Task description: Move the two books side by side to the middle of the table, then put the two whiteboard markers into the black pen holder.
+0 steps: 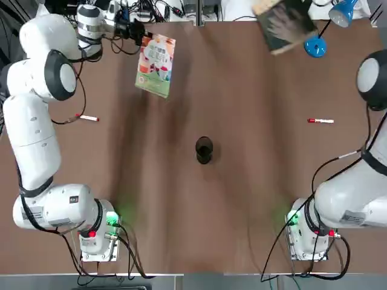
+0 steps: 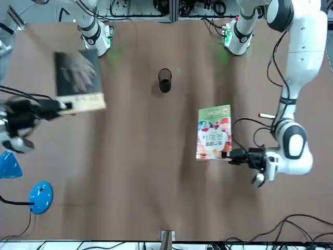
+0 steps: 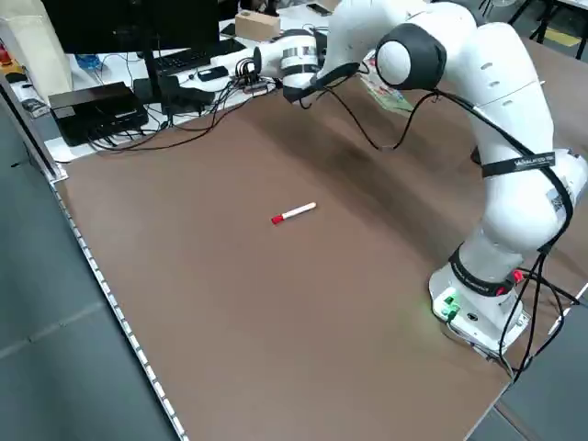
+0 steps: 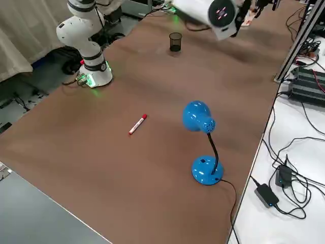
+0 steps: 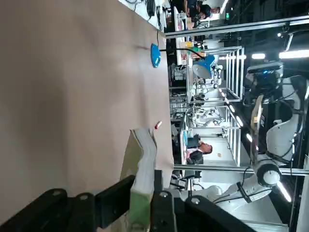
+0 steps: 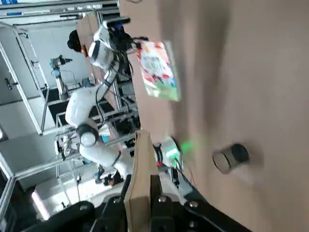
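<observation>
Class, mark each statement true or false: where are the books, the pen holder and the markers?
1. The left gripper holds the colourful book. True.
2. The dark book lies flat beside the pen holder. False: the right gripper grips it, well away from the holder.
3. Both markers are in the pen holder. False: one marker lies on the left side of the table, the other on the right.
4. Both markers have red caps. True.

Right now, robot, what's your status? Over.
Left claw: shut on colourful book. Right claw: shut on dark book. Pen cup stands between them.
</observation>
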{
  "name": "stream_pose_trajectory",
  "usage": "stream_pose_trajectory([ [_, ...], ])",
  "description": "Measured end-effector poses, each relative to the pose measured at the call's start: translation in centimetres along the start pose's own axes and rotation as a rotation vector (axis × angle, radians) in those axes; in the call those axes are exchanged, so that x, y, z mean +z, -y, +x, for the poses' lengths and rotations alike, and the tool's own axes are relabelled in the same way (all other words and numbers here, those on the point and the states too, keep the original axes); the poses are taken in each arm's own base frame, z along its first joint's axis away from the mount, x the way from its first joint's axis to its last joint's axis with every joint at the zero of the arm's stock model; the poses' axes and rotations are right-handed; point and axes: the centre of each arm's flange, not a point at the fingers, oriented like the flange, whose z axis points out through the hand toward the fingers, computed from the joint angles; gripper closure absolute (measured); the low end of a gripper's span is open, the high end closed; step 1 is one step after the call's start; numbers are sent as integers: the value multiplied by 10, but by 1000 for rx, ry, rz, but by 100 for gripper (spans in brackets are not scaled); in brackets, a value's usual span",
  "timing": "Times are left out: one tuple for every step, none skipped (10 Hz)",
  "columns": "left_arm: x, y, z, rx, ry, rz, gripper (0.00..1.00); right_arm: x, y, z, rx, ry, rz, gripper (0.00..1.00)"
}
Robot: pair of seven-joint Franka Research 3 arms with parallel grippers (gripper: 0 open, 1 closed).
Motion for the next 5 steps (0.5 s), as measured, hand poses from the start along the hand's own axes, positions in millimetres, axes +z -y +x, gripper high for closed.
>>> stream_pose_trajectory([
  [26, -1, 3, -2, -3, -13, 82, 44, 18, 17, 8, -43, 7, 84],
  [53, -1, 4, -11, -8, -37, 82, 84, 26, 33, 14, -82, 14, 84],
  [79, 2, 4, -22, -12, -50, 82, 121, 25, 49, 21, -127, 12, 84],
  [102, 7, 3, -33, -14, -43, 82, 157, 20, 64, 31, -169, 3, 84],
  [123, 16, -1, -46, -11, -34, 82, 187, 9, 76, 45, -203, -11, 84],
])
